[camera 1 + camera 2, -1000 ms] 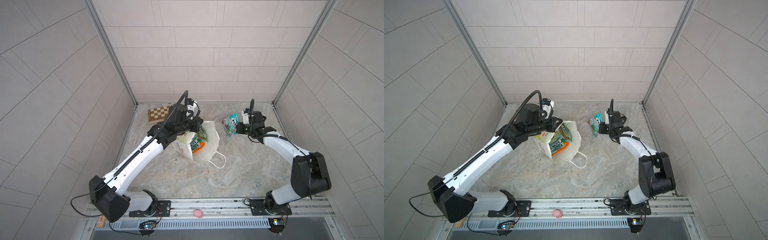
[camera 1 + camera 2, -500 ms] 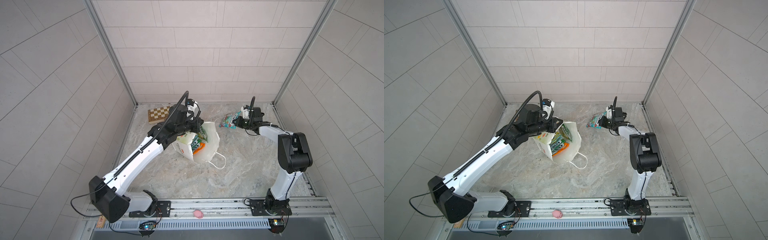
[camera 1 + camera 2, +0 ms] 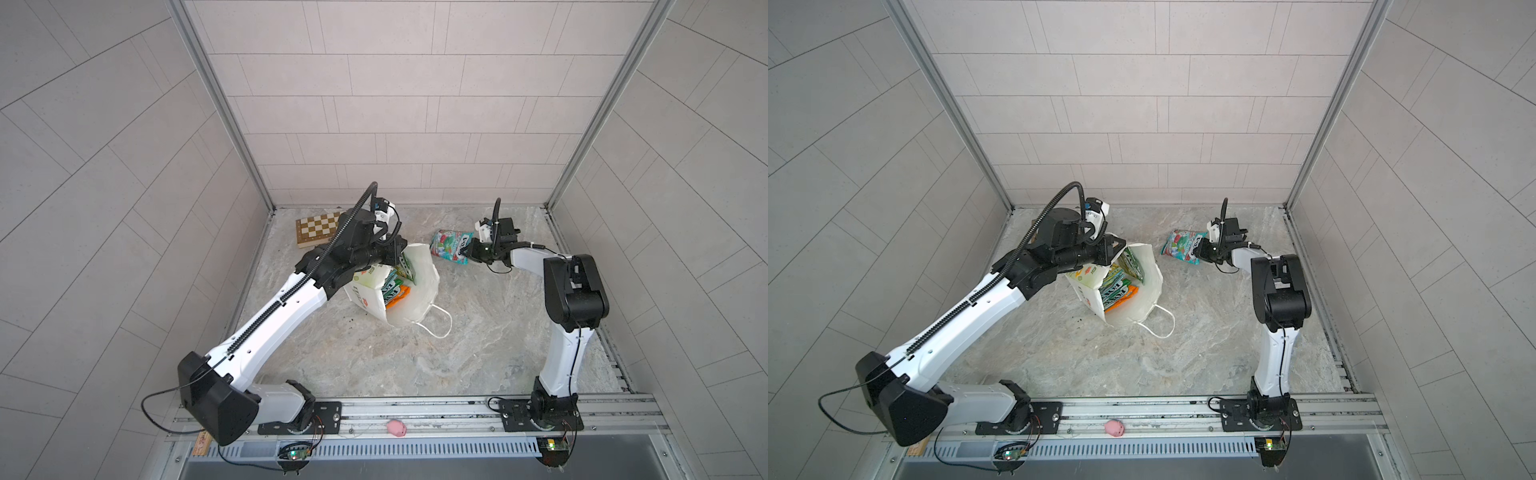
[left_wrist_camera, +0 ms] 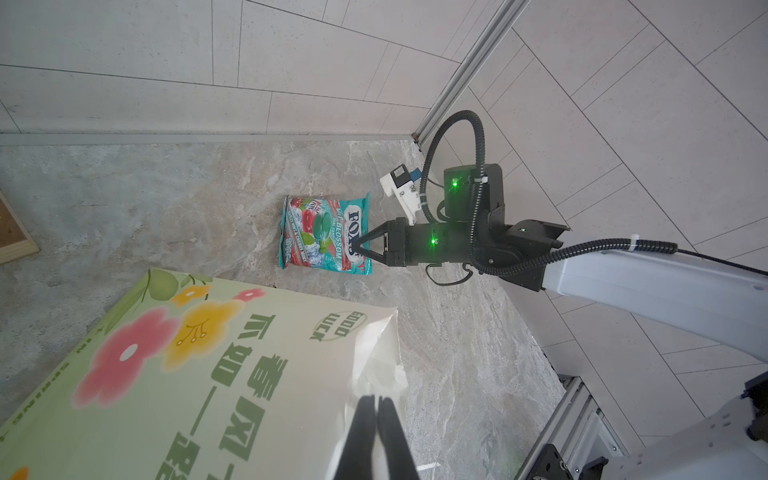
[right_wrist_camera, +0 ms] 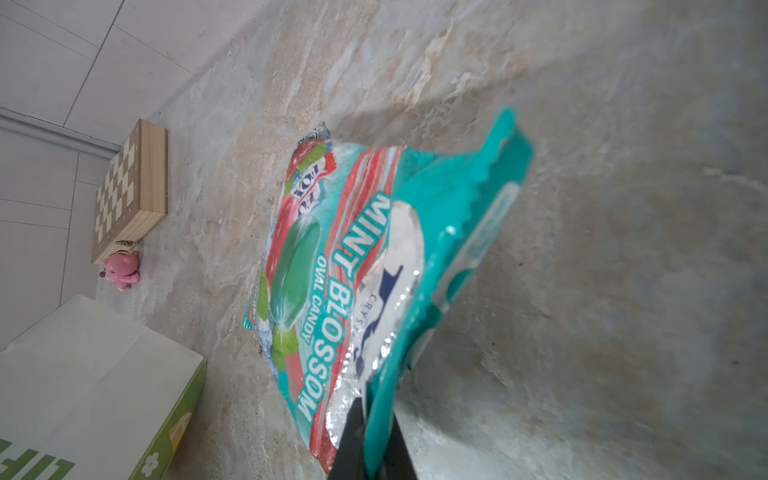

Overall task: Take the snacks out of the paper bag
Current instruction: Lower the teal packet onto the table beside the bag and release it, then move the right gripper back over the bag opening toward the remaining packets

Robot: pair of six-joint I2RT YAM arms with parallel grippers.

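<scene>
Tiled walls close the marble counter (image 3: 478, 332) on the left, far and right sides, and a metal rail (image 3: 457, 409) runs along its near edge. At the far left corner a chessboard (image 3: 318, 227) lies just beside the wall. The left claw (image 4: 375, 401), fingers pressed together, pinches the far rim of the paper bag (image 3: 424, 282), left of the middle. The bag's mouth gapes towards the top views. Inside it, yellow-green packets (image 3: 392, 286) stand on edge with an orange packet (image 3: 400, 297) against them. One cord handle (image 3: 436, 326) lies on the counter in front of the bag. A broad stretch of bare marble runs from there to the rail, where a pink toy pig (image 3: 396, 428) sits. A narrow strip of counter separates the bag from the teal-and-red packet (image 3: 451, 246), which lies on the counter towards the far right. The right claw (image 4: 359, 246) pinches that packet's right-hand edge, which is lifted off the marble.
</scene>
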